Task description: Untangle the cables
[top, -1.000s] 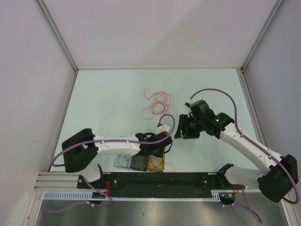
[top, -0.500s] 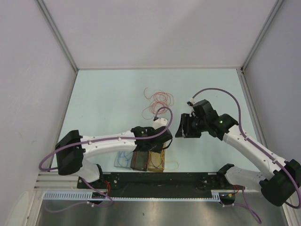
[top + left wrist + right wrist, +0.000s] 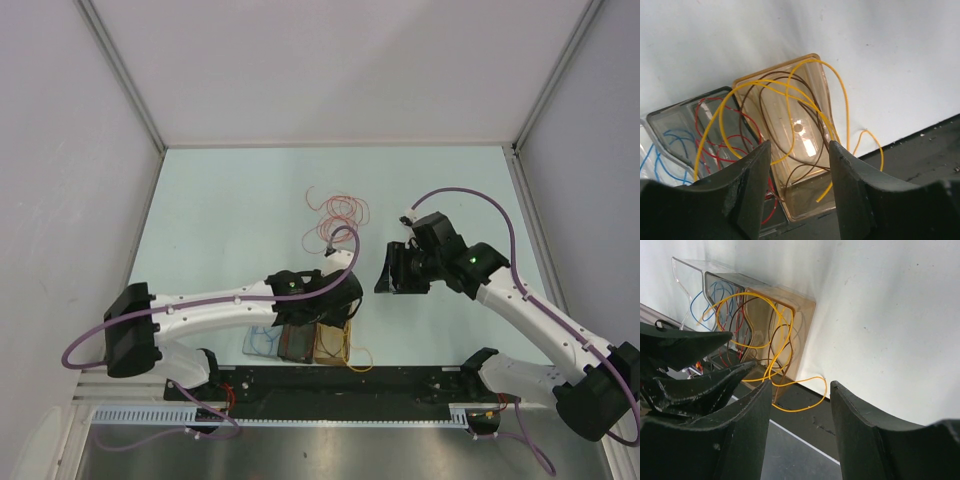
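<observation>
Three small trays sit in a row at the near edge of the desk (image 3: 230, 200). The amber tray (image 3: 805, 107) is the rightmost. Touching its left side is a smoky grey tray (image 3: 675, 120), and beyond that stands a clear tray (image 3: 645, 145).

Inside the amber tray a dark brown wire (image 3: 790, 74) lies in loose loops, with a yellow wire (image 3: 846, 107) wound over it. Part of the yellow wire arches above the amber tray's rim. One loop of it reaches left across the grey tray, and another spills past the amber tray's right side towards the dark rail (image 3: 400, 385) in front. A red wire (image 3: 696, 120) is coiled in the grey tray and a blue wire (image 3: 670, 134) in the clear one.

Well beyond the amber tray, out on the open desk, lies a loose tangle of red and orange wires (image 3: 335, 218) (too fine in the overhead view to tell strand from strand).

Directly above the amber tray hangs the left gripper (image 3: 799, 150), its fingers spread apart with nothing between them and the yellow loops showing below the gap. The right gripper (image 3: 801, 387) hovers to the right of the amber tray and farther out, likewise released and grasping nothing, its wrist camera looking back at the row of trays.
</observation>
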